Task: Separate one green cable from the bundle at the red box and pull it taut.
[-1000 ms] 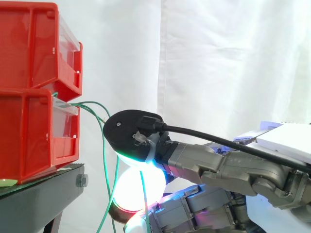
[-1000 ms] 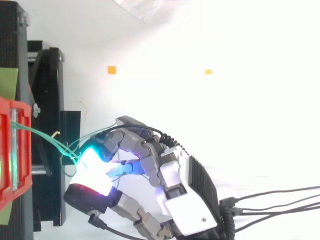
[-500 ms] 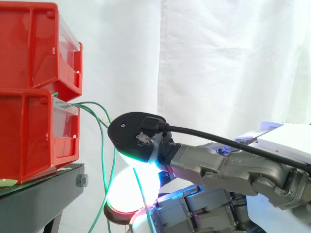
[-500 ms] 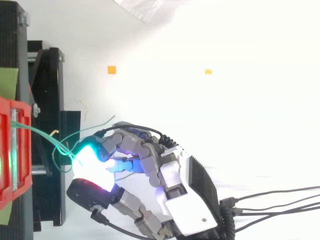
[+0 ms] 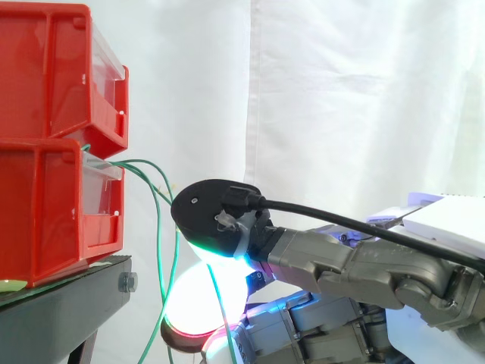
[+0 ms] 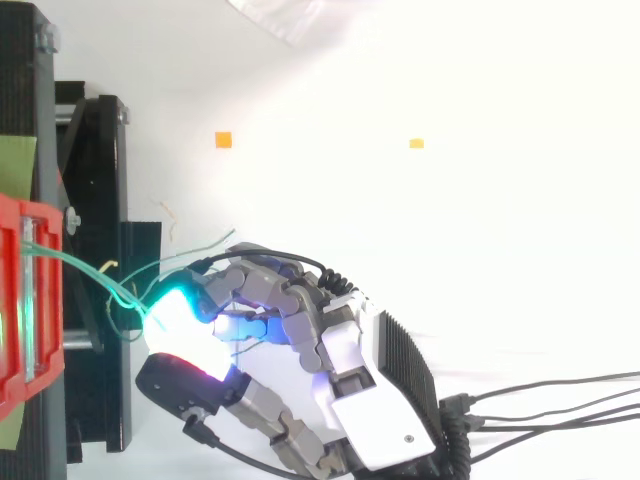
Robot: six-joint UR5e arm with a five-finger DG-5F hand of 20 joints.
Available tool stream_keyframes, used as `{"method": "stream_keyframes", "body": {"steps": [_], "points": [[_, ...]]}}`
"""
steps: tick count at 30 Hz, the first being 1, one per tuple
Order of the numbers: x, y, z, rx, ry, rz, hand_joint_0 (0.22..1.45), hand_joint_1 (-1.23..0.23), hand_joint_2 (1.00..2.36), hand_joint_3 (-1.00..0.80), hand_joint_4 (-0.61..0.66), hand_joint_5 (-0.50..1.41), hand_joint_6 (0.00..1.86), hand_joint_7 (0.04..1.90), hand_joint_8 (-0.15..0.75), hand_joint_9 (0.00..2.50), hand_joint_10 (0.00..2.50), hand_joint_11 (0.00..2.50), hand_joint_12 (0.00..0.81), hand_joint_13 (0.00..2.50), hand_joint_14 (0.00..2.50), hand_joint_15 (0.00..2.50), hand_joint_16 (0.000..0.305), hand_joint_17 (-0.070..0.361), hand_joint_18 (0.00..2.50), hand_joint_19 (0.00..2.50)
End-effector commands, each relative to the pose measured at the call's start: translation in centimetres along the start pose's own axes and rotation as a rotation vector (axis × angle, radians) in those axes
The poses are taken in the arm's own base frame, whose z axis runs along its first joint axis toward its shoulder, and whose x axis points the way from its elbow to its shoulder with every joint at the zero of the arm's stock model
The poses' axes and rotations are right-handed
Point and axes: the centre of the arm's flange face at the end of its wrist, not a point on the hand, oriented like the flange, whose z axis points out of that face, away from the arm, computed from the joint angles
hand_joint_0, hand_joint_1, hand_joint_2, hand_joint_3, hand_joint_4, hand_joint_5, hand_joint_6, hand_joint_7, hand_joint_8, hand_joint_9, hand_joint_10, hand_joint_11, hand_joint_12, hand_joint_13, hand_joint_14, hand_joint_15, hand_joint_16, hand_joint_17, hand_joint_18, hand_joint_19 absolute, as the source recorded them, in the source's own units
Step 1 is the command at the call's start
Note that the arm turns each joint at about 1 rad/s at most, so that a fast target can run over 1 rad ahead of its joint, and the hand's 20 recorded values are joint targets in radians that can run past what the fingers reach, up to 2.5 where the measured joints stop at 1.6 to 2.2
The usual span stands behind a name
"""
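Note:
Two red bins are stacked at the left, the lower red bin (image 5: 53, 205) resting on the black stand. Several thin green cables (image 5: 144, 164) come out of its front and hang down in loops (image 5: 161, 258). My hand (image 5: 341, 265) reaches in from the right, just right of the bin. Its fingers are curled, with the glowing fingertips (image 6: 175, 310) pressed together on a green cable (image 6: 85, 267) that runs back to the red bin (image 6: 18, 300). A loose cable end (image 6: 215, 240) sticks out above the fingers. Where the pads meet on the cable is hidden by their glow.
The black stand (image 6: 95, 200) carries the bins and ends just left of my hand. A white curtain (image 5: 341, 98) hangs behind. Two small orange marks (image 6: 223, 140) (image 6: 416, 143) lie on the white floor to the right of the stand.
The fingers have closed tighter on the cables, and the hand has shifted slightly away from the bin and lower. One loose cable end has sprung out above the fingers.

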Motion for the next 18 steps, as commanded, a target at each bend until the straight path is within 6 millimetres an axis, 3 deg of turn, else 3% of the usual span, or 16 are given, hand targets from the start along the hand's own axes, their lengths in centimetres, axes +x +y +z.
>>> {"method": "stream_keyframes", "body": {"steps": [1,11,18], "points": [[0.0,-0.11,-0.04,0.0,0.001,-0.002,0.65,-0.54,1.02,-0.25,0.33,-0.16,0.92,1.09,0.316,0.91,0.02,1.16,0.316,0.72,0.02,0.69,0.047,0.106,0.5,0.44],[0.01,-0.53,-0.63,0.013,0.008,-0.008,0.69,-0.62,1.01,-0.3,0.26,-0.18,0.94,1.06,0.339,0.89,0.01,1.23,0.324,0.71,0.02,0.68,0.048,0.107,0.49,0.43],[-0.02,-0.44,-0.73,0.014,0.006,0.004,0.73,-0.72,1.01,-0.3,0.14,-0.19,0.97,1.16,0.337,0.97,0.01,1.33,0.322,0.76,0.02,0.7,0.047,0.105,0.51,0.42]]}}
